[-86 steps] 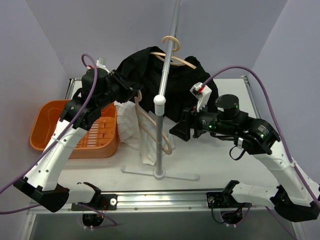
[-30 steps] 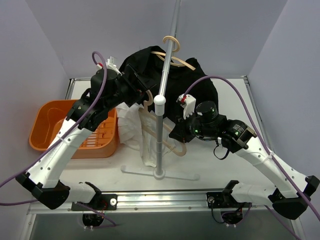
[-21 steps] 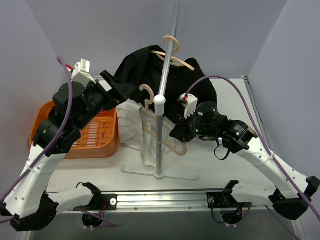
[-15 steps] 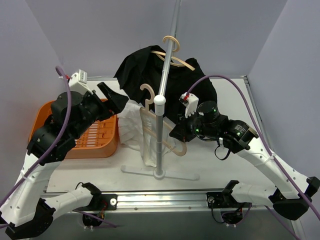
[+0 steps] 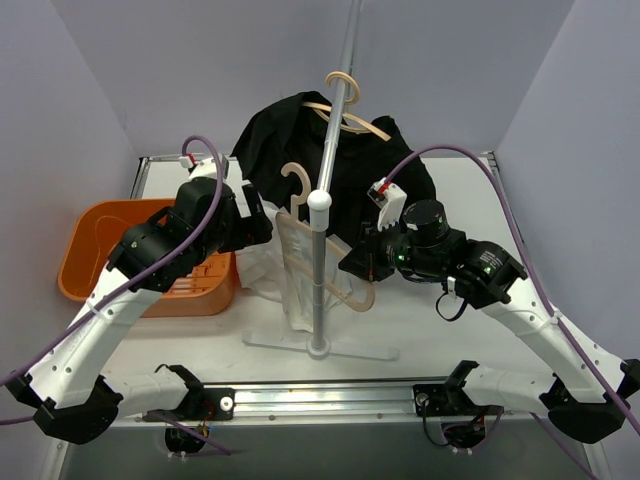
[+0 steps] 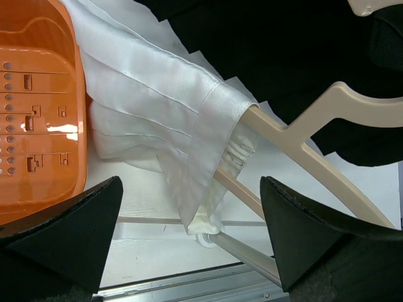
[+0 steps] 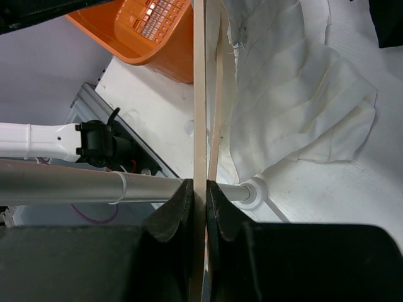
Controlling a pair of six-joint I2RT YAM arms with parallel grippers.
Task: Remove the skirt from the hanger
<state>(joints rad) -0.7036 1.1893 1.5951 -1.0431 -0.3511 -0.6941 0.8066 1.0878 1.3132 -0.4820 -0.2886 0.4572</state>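
The white pleated skirt (image 5: 272, 262) hangs from a beige hanger (image 5: 352, 292) beside the rack pole, its waistband still over the hanger's arm (image 6: 302, 141). My left gripper (image 5: 254, 220) is open just left of the skirt. In the left wrist view the skirt (image 6: 157, 104) lies between and beyond the wide-apart fingers of the left gripper (image 6: 191, 182). My right gripper (image 5: 354, 262) is shut on the hanger's upper bar. The right wrist view shows the right gripper (image 7: 199, 184) pinching that thin bar (image 7: 199, 94), with the skirt (image 7: 296, 94) to its right.
A black garment (image 5: 350, 160) hangs on a second hanger high on the rack pole (image 5: 320, 270). An orange basket (image 5: 100, 240) stands at the left, touching the skirt's edge. The rack's base (image 5: 320, 350) lies near the front rail.
My left gripper let go of the hanger's hook, swung out to the left and has come back open next to the skirt. The right gripper took hold of the hanger.
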